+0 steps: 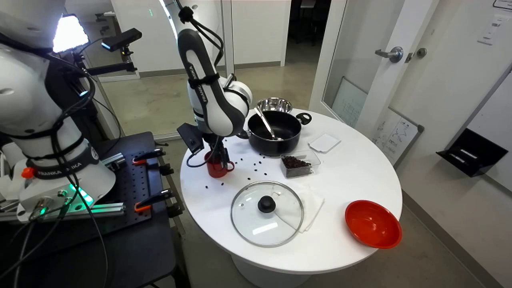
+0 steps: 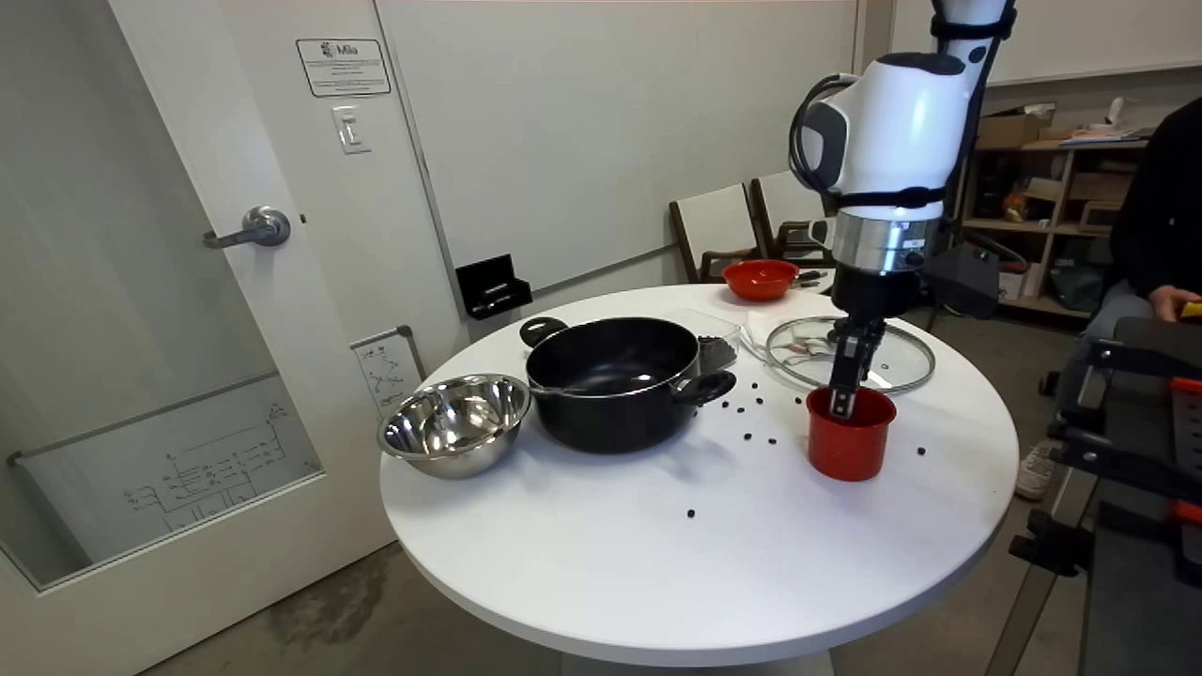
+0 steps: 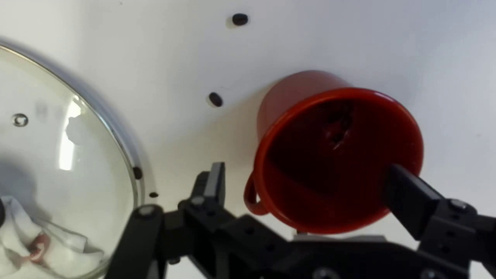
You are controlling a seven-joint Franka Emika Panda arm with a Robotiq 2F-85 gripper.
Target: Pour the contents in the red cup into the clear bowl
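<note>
The red cup (image 1: 215,171) stands upright on the white table, near the robot; it also shows in an exterior view (image 2: 848,449) and in the wrist view (image 3: 298,99). A few dark pieces lie deep inside it. My gripper (image 3: 307,166) is open at the cup, also seen in an exterior view (image 2: 843,404). One finger is outside on the handle side; the other reaches over the opposite rim, its tip inside the mouth. The only see-through dish that fits the clear bowl is a small clear container (image 1: 315,159) holding dark pieces, beside the pot.
The black pot (image 1: 276,146) stands beyond the cup, with a ladle in it and a steel bowl (image 1: 275,105) behind. The glass lid (image 1: 256,218) lies near the cup. A red bowl (image 1: 374,224) sits at the table edge. Dark beans (image 3: 215,99) are scattered around the cup.
</note>
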